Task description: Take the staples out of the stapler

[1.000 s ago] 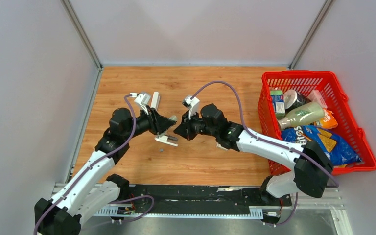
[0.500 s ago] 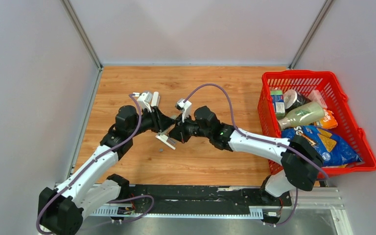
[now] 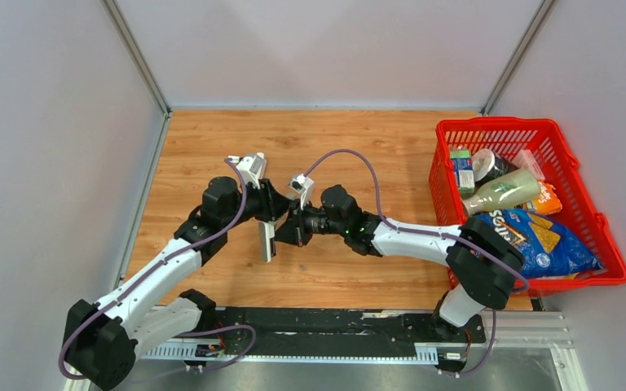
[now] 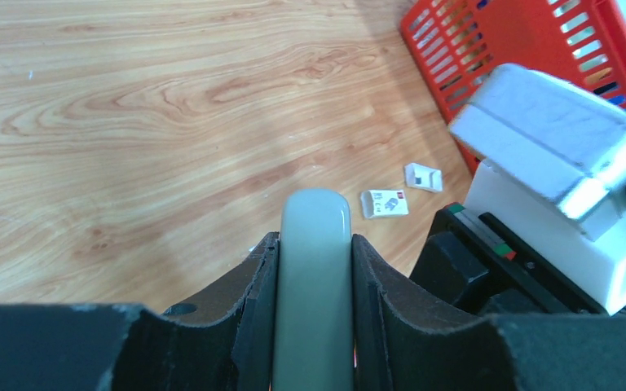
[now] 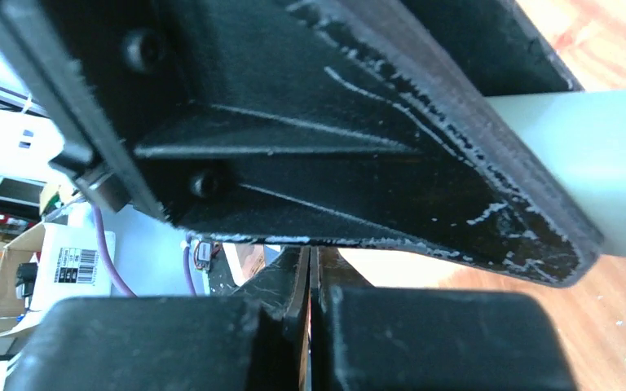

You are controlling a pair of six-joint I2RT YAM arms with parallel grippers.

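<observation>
My left gripper (image 3: 271, 218) is shut on a pale grey-green stapler (image 3: 267, 241), which hangs lengthwise down toward the near edge. In the left wrist view the stapler body (image 4: 315, 277) fills the gap between the dark pads (image 4: 261, 277). My right gripper (image 3: 288, 230) is right beside the stapler, on its right. In the right wrist view its jaws (image 5: 311, 261) are pressed together with nothing seen between them. The left gripper's black finger (image 5: 334, 138) and the stapler (image 5: 595, 163) loom just ahead. A small grey piece, most likely staples, shows on the table in the top view.
A red basket (image 3: 579, 212) with bottles, cans and a chip bag stands at the right. Two small white printed boxes (image 4: 385, 203) (image 4: 423, 176) lie on the wooden table (image 3: 212, 147) near the right arm. Grey walls enclose three sides.
Both grippers have come closer together. The stapler has swung from tilted sideways to hanging straight down. The right gripper has moved left, up against it.
</observation>
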